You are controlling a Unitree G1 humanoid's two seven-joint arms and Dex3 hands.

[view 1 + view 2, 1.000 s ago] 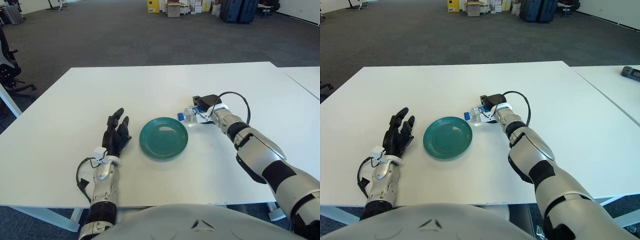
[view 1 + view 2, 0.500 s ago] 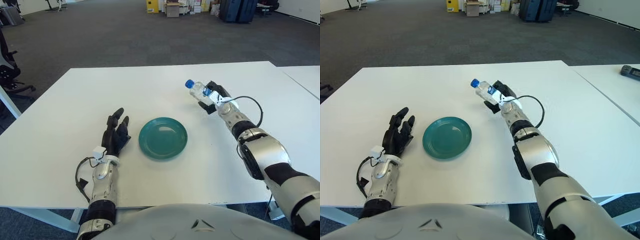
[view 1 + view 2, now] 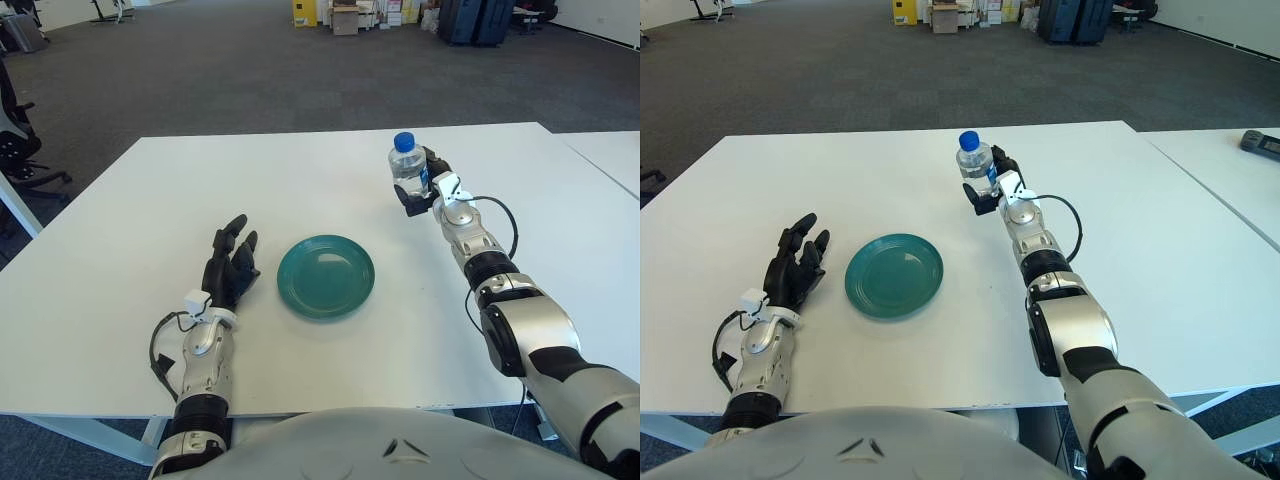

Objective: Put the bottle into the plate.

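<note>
Two hands show over the white bench (image 3: 120,230). At about one o'clock from the teal plate (image 3: 326,276), the right hand (image 3: 425,185) is raised above the bench with its dark fingers (image 3: 989,196) wrapped around the lower body of the bottle (image 3: 407,165), gripping it. That bottle is clear with a blue cap and stands upright in the grasp, cap uppermost, clear of the bench surface and well apart from the plate. Behind the hand, the right forearm stretches back toward five o'clock, nearly straight, with a black cable looping beside the wrist.

At nine o'clock from the plate is the left hand (image 3: 230,270), just beside the rim but not touching it. Its black fingers are extended and loosely spread, pointing toward twelve o'clock, and hold nothing. Its silver forearm runs back toward six o'clock.

Nothing lies in the plate, which sits flat near the middle of the bench.
</note>
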